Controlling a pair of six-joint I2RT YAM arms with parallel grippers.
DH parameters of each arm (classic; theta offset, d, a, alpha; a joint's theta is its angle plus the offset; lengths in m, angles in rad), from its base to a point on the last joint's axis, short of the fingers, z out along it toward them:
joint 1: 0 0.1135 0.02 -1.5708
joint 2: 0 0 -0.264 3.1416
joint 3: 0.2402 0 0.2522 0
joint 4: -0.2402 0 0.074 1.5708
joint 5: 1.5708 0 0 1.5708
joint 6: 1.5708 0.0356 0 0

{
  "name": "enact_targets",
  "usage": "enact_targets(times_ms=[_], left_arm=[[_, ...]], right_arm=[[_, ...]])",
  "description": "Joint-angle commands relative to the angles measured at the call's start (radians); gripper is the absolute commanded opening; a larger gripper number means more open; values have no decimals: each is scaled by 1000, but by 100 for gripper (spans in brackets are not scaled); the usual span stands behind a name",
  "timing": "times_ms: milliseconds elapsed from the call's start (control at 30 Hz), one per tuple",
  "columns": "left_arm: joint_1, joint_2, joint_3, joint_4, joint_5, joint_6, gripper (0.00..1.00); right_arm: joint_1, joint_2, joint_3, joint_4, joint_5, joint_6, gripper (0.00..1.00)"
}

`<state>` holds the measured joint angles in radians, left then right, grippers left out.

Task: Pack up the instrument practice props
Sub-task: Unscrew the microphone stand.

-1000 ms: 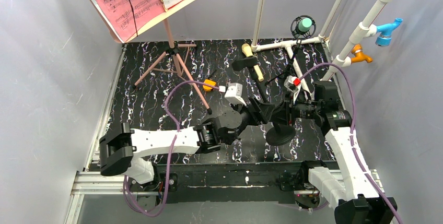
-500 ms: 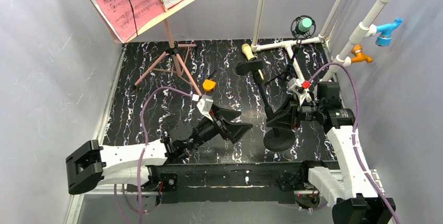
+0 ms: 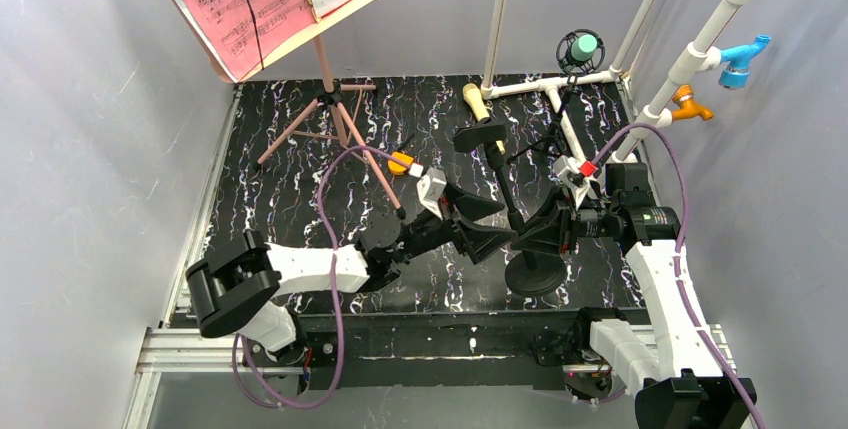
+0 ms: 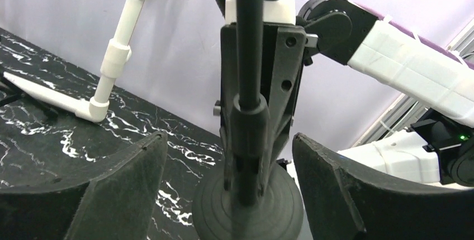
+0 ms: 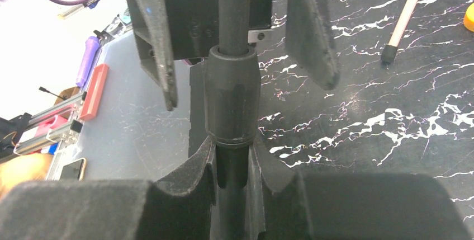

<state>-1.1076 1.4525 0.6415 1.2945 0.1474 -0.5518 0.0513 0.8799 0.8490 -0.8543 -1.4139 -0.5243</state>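
The black microphone stand [image 4: 249, 111], at the table's [image 3: 290, 199] 4 o'clock, is clamped low on its pole by the right gripper [image 5: 232, 161]; the left gripper [image 4: 228, 139], withdrawn a moment ago, is brought back at its 9 o'clock, jaws wide astride the pole, so a regrip seems intended

Black table top [image 3: 290, 209], white marble veining. Pink tripod legs [image 3: 335, 124] planted rear left. Small orange piece [image 3: 400, 162] near centre, just beside one tripod leg. Beige toy microphone [image 3: 474, 101] lying flat, rear centre. White pipe frame [image 3: 560, 84] resting across rear right corner. Black stand [image 3: 533, 274] held tilted, its round base off the table, front, right of centre.
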Motion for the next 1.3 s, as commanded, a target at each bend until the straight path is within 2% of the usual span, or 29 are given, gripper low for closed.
enact_targets(times_ms=[0,333,533,667,733,767,867,1000,1100,1200,1267], left_arm=[[21,53,84,90,78,-43,77],[35,119,130,109,128,-122,44],[35,143,165,114,139,-142,38],[35,150,175,114,132,-150,17],[36,146,170,113,113,-153,1],[35,141,165,111,91,-158,0],[35,112,128,95,-21,-192,0],[12,36,91,-21,-254,-262,0],[-48,-39,125,-242,-494,-312,0],[-130,-99,230,-498,-726,-345,0],[-141,-105,316,-680,-789,-417,0]], right_arm=[[-7,-16,27,-9,-69,-20,1],[-16,-28,9,10,-69,-14,1],[-21,-27,-5,25,-62,0,1],[-22,-24,-9,33,-46,7,1],[-25,-23,-8,34,-39,9,1],[-25,-23,-8,34,-32,9,1],[-29,-23,1,28,38,6,1],[-36,-18,37,19,236,-1,1],[-42,-18,41,85,308,73,1],[-42,-15,53,139,372,129,1],[-42,-10,68,143,415,125,1]])
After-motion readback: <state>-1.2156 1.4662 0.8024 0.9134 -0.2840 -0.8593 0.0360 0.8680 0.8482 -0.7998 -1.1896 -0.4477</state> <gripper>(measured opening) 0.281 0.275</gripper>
